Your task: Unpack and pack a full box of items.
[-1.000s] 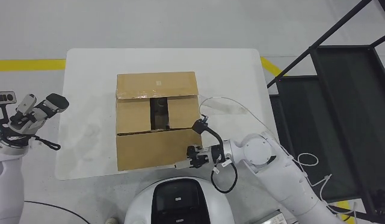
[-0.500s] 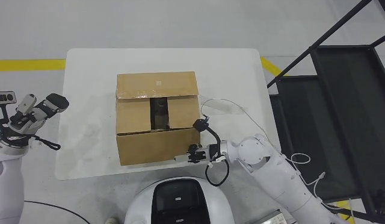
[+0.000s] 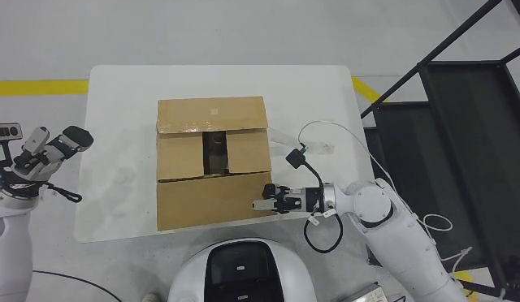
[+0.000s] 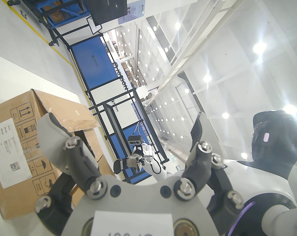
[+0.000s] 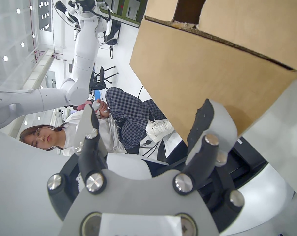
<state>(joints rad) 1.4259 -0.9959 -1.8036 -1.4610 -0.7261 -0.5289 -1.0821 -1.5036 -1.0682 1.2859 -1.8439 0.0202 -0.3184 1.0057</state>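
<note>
Right hand (image 3: 258, 204), fingers apart, has eased back to the 4 o'clock corner of the box (image 3: 213, 114) at desk (image 3: 122, 91) centre — its near flap (image 3: 207, 206) now splayed wider, so unpacking looks ready to begin.

— Where does the box stand?
— The box (image 3: 213, 160) sits in the middle of the counter (image 3: 122, 99).
— And the arms?
— The right gripper (image 3: 258, 205) is just beside the box's near right corner. The left gripper (image 3: 57, 142) is beyond the counter's left edge, well apart from the box.
</note>
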